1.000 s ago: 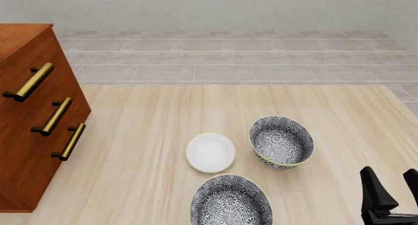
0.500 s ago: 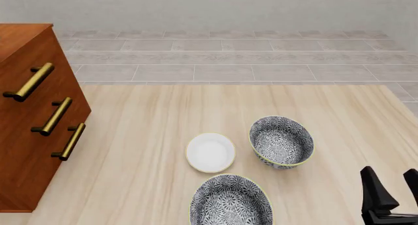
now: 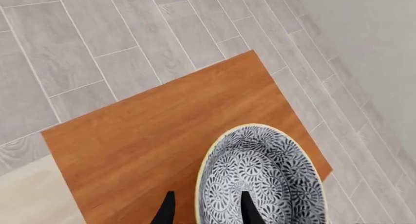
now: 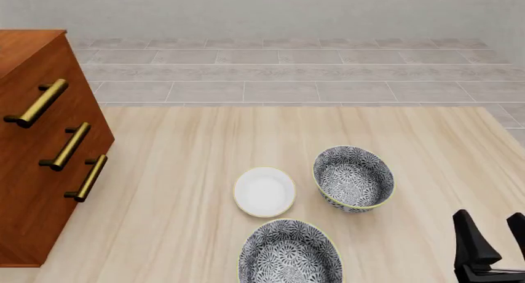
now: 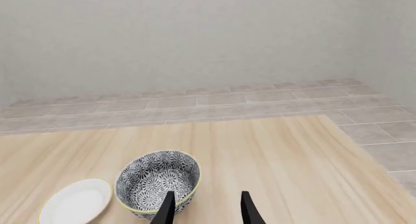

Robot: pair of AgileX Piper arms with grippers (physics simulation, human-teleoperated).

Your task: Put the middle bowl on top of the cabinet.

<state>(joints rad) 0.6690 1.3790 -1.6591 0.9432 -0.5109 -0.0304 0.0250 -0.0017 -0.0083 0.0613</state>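
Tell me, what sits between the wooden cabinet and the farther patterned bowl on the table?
Front view: a small white dish lies between cabinet and bowl; otherwise bare tabletop.

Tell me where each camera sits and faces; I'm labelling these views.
Front: fixed above the arms' side, facing forward and down at the table, cabinet, dish and right bowl; the right end effector shows.
Left wrist: above the cabinet, looking down at its top and the middle bowl; the left end effector straddles the rim.
Right wrist: low over the table, facing the back wall; its open fingers show.
Shared: front and right wrist both show the dish and right bowl.
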